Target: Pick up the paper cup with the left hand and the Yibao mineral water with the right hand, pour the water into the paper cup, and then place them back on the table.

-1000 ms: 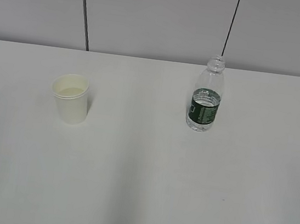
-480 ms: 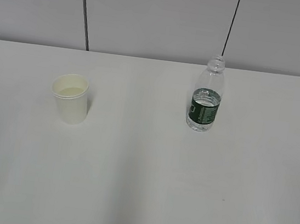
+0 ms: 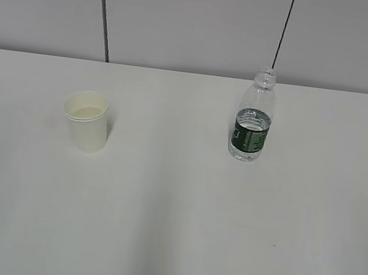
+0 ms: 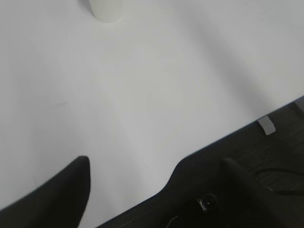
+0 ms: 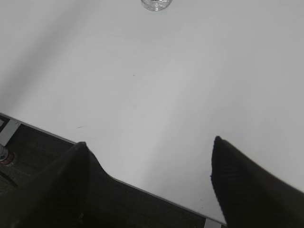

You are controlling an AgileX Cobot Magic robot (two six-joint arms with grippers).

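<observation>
The paper cup point(image 3: 86, 121) stands upright on the left of the white table point(image 3: 173, 217). The Yibao mineral water bottle point(image 3: 253, 119) stands upright on the right, uncapped, with water up to about the top of its green label. Neither gripper shows in the exterior view. In the left wrist view the left hand point(image 4: 154, 175) is open and empty over the table's front edge, and the cup's base point(image 4: 107, 10) is far off at the top. In the right wrist view the right hand point(image 5: 149, 145) is open and empty, and the bottle's base point(image 5: 156, 4) is at the top edge.
The table's front edge point(image 4: 223, 135) runs across the left wrist view and across the right wrist view point(image 5: 142, 187), with dark floor below. A grey panelled wall point(image 3: 199, 24) stands behind the table. Cup and bottle stand well apart.
</observation>
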